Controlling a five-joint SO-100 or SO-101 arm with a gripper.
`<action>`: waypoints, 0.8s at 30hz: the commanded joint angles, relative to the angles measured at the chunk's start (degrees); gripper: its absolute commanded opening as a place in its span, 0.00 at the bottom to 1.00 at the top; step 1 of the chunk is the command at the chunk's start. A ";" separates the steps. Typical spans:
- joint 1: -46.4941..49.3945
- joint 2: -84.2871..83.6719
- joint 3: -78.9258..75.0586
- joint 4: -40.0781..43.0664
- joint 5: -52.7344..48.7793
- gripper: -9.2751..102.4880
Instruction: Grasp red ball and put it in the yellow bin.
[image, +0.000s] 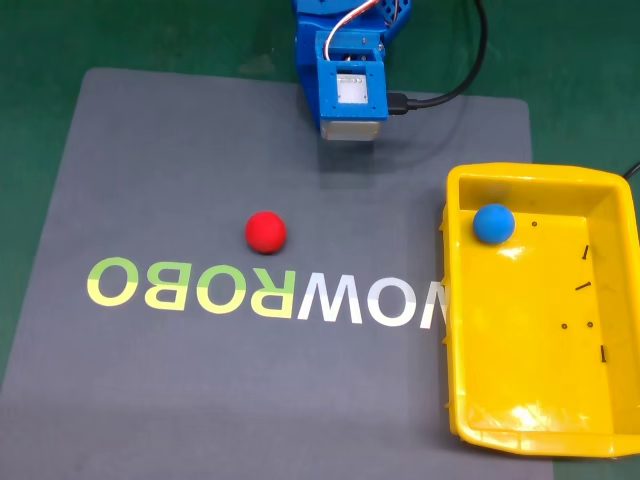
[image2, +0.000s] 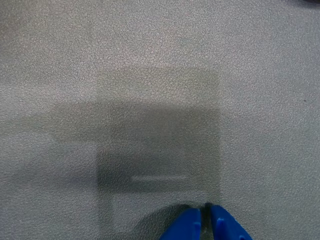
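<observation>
A small red ball (image: 266, 231) lies on the grey mat, left of centre in the fixed view. The yellow bin (image: 610, 440) stands at the right edge of the mat, with a blue ball (image: 493, 223) in its far left corner. The blue arm (image: 349, 70) hangs at the top centre, well behind the red ball and apart from it. In the wrist view the gripper (image2: 205, 210) points down at bare mat, its two blue fingertips (image2: 187, 222) nearly touching with nothing between them.
The grey mat (image: 150, 180) carries the upside-down lettering WOWROBO across its middle and lies on a green table (image: 40, 40). A black cable (image: 455, 85) runs from the arm's head to the upper right. The bin floor has small black specks.
</observation>
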 joint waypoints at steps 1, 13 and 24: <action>0.97 0.88 1.93 1.32 -0.18 0.08; 0.97 0.88 1.93 1.32 -0.09 0.08; 1.05 0.79 1.93 -2.64 3.69 0.31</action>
